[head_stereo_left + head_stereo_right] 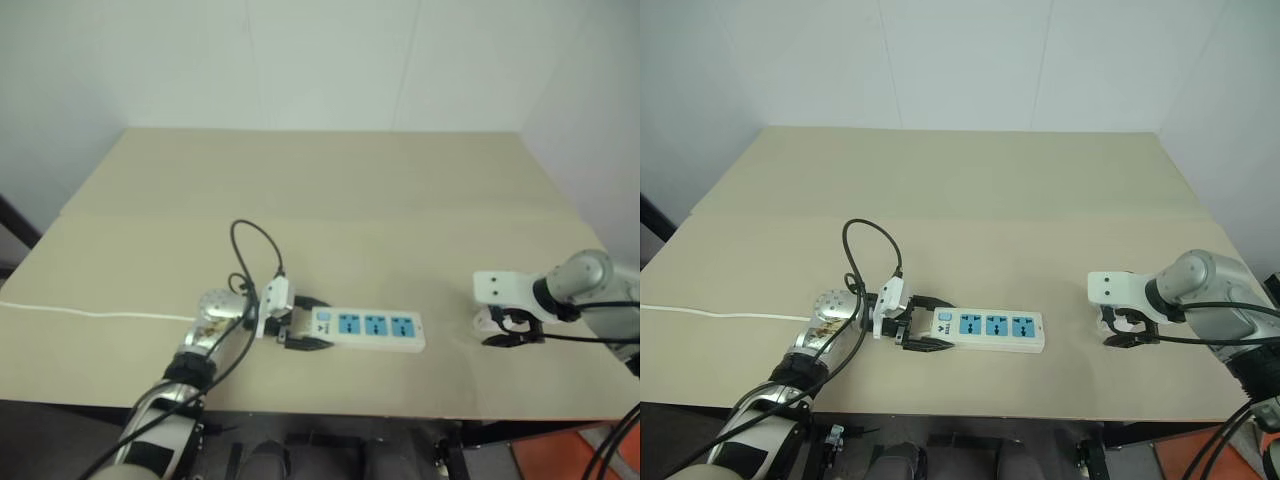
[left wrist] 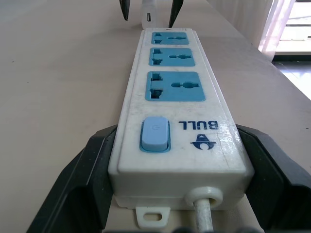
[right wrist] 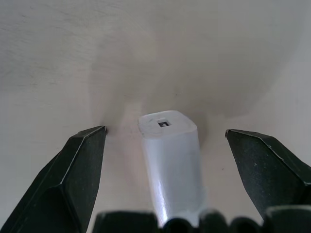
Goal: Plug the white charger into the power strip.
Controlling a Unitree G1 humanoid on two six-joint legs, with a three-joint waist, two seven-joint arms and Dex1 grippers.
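Fingers (image 3: 82, 165) of my right gripper (image 3: 165, 160) stand wide apart, with the white charger (image 3: 170, 160) between them on the table (image 1: 330, 190). My left gripper (image 2: 170, 160) squeezes the power strip's (image 2: 170, 97) switch end (holding it steady). I'm at the pick-up step. Next I must close on it gently.

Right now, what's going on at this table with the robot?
The left gripper is shut on the switch end of the long white power strip with three blue sockets, holding it flat on the beige table. Off the strip's far end, the right gripper hangs open over the small white cube-shaped charger, one black finger on each side, not closed on it. All three sockets are empty.
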